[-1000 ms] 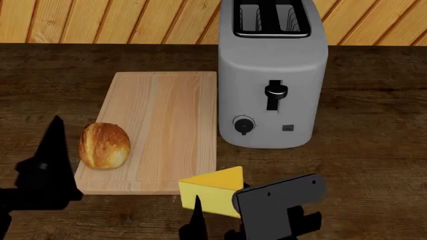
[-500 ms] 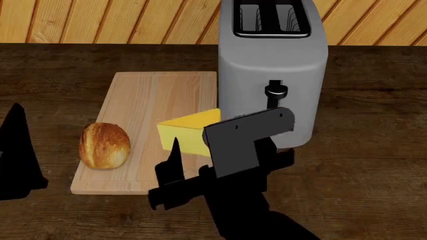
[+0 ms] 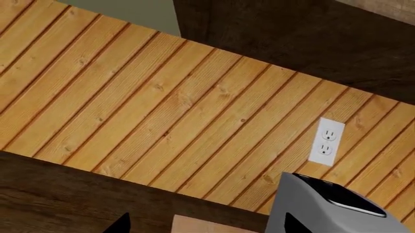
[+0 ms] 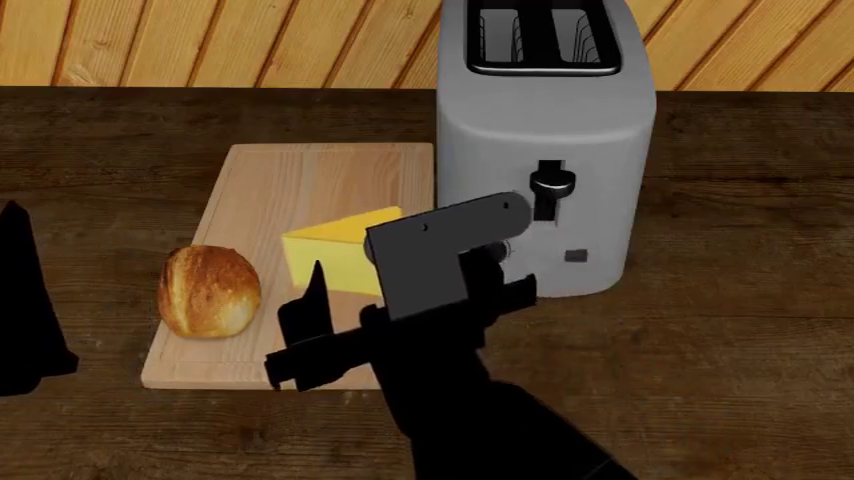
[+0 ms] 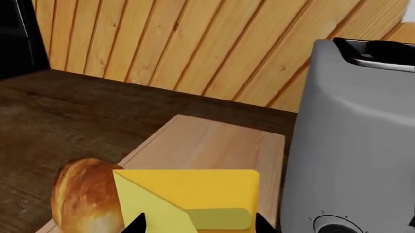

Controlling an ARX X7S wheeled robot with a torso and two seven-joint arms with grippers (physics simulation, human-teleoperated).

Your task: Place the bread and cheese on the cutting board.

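Gripping: right gripper (image 4: 350, 300) fingers pinch the cheese (image 4: 340, 254), wedge sits between them
Cheese spot: over the cutting board (image 4: 287, 195), right beside the bread (image 4: 210, 291)
Bread: on the board's near-left edge
Left gripper (image 4: 27, 300): honestly can't tell if it's spread
Neighbor: toaster (image 4: 554, 150) just right of board

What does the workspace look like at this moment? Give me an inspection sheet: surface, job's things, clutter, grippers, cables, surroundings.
Surface: dark brown wooden countertop.
Job's things: small oval golden-brown bread roll lies on the pale light-wood rectangular cutting board, near its left edge. The bright yellow cheese wedge is in the right gripper's grasp, over the board; whether it touches the board cannot be told.
Clutter: grey two-slot toaster stands at the board's right side.
Grippers: right gripper shut on the cheese wedge; left gripper at the far left, away from the board, state unclear.
Cables: nothing seen.
Surroundings: slatted light-wood wall with a white outlet.
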